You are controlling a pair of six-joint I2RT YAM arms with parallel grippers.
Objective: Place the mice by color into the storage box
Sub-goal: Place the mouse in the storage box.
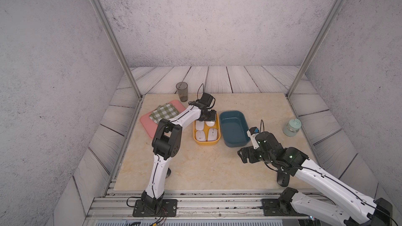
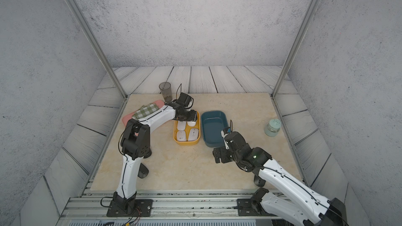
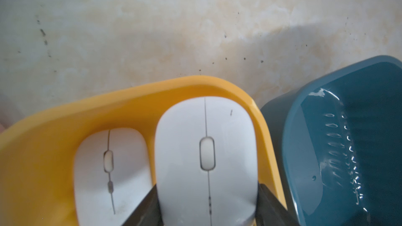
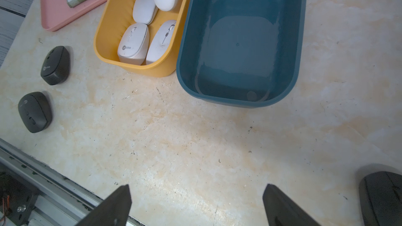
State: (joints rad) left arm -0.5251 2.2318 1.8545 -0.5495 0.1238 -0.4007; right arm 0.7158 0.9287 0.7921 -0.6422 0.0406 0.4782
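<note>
Robot test cell: aluminium frame posts [image 1: 109,33], backdrop walls [image 1: 206,18], arms [image 1: 156,170] bolted to a rail [image 1: 217,205]

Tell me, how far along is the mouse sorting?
Done: three white mice lie in the yellow box. In hand: the left gripper holds a fourth white mouse over that box. Left: the blue box is empty, at least three black mice lie on the table, and the right gripper is open.
</note>
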